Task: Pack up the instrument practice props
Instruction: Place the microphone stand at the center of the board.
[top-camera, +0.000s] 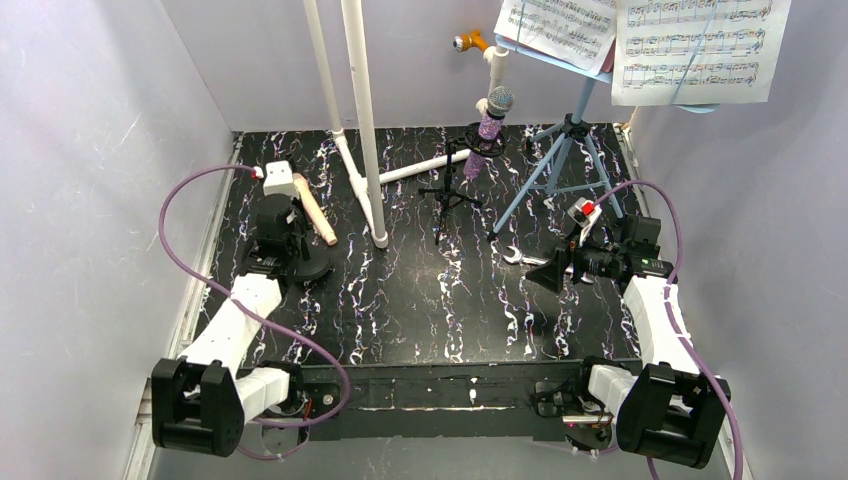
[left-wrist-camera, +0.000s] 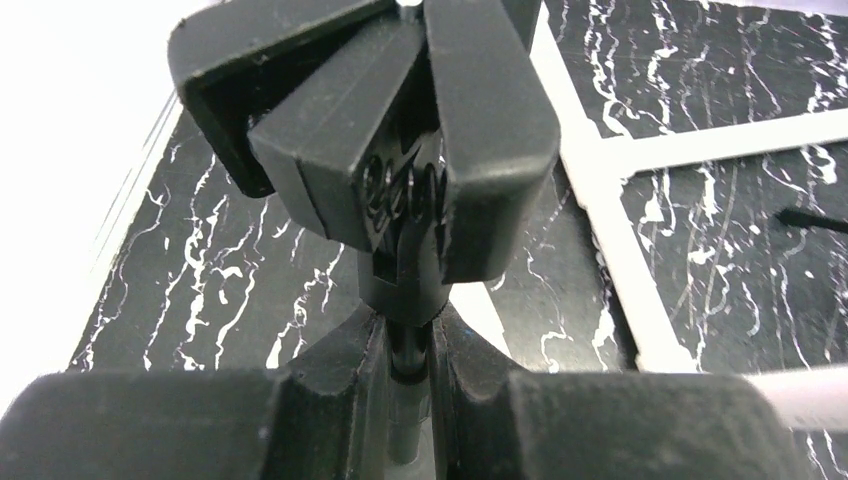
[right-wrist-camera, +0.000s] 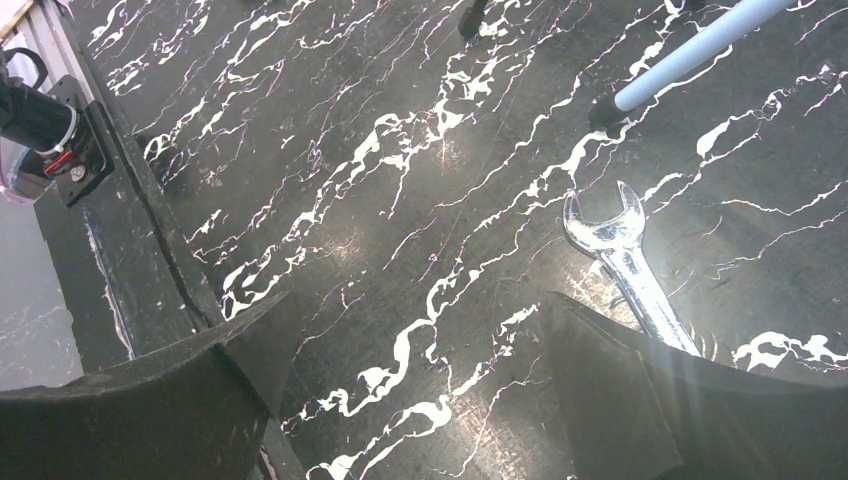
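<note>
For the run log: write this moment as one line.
left gripper: shut on mic holder | right gripper: open, wrench beside | music rack: standing

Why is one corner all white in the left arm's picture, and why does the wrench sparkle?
Left wrist view: the top-left corner is washed out white, and the left hand, shut on the black mic holder, looks soft near the lens. Right wrist view: the silver wrench glares in streaks. Top view: evenly lit, sharp.

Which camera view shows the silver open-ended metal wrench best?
Right wrist: the silver open-ended metal wrench lies large and sharp on the marbled tabletop, its shaft passing behind one finger of the right gripper. Top external shows it only as a small glint near that gripper. Left wrist shows none of it.
</note>
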